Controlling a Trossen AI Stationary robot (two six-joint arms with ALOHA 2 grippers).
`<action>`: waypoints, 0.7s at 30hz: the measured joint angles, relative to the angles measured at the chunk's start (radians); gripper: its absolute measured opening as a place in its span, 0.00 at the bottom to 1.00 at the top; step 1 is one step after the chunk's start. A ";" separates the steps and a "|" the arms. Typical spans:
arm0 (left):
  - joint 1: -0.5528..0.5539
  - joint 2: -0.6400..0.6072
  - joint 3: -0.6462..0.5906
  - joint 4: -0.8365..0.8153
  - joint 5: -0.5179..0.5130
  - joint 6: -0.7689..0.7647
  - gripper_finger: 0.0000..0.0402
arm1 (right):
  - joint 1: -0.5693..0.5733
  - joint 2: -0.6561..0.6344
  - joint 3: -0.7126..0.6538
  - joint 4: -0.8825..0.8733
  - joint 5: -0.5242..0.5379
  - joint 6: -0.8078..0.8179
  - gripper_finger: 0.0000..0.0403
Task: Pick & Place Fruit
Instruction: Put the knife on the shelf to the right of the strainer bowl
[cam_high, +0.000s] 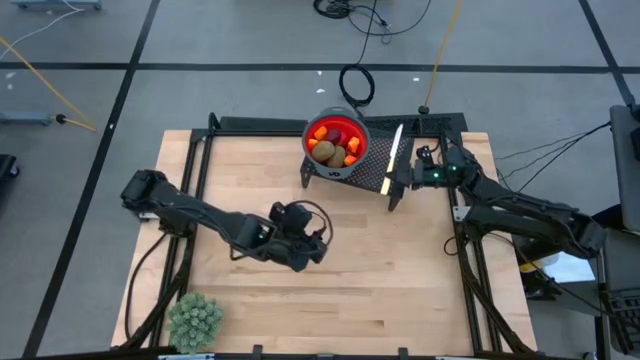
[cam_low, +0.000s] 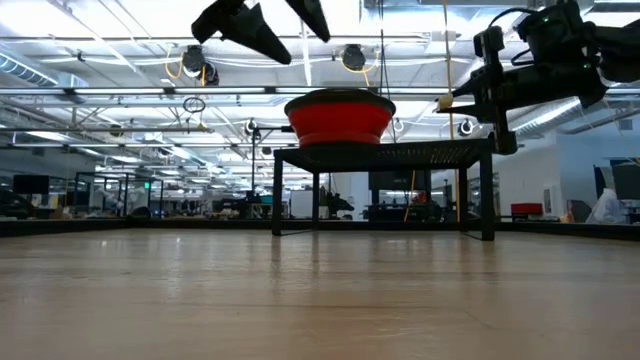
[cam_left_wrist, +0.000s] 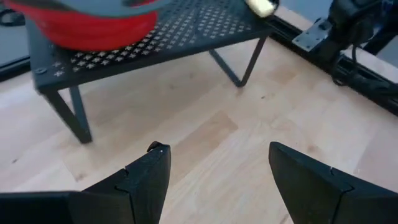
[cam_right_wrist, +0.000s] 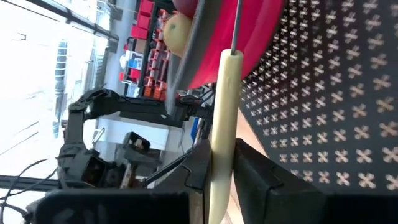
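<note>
My left gripper (cam_left_wrist: 217, 180): fingers apart, empty, hovering over bare table in front of rack (cam_high: 372, 165). My right gripper (cam_high: 405, 178) at rack's right end, fingers clamped on knife (cam_high: 393, 158) by pale handle, blade pointing back above rack. Fruit (cam_high: 334, 145) piled in red bowl (cam_high: 352, 131) on rack's left part: brown ovals, dark red rounds, orange bits. I judge them light, hard, smooth, likely to roll; grip across middle.
</note>
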 joint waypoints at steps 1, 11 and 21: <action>0.002 -0.024 -0.029 0.012 0.005 0.004 0.67 | 0.000 0.001 0.000 -0.005 0.000 0.006 0.09; 0.021 -0.333 -0.445 0.357 0.102 0.131 0.67 | 0.001 0.011 0.002 -0.001 0.030 0.023 0.09; 0.109 -0.564 -0.698 0.543 0.307 0.259 0.67 | 0.017 0.012 0.107 -0.194 0.117 -0.019 0.09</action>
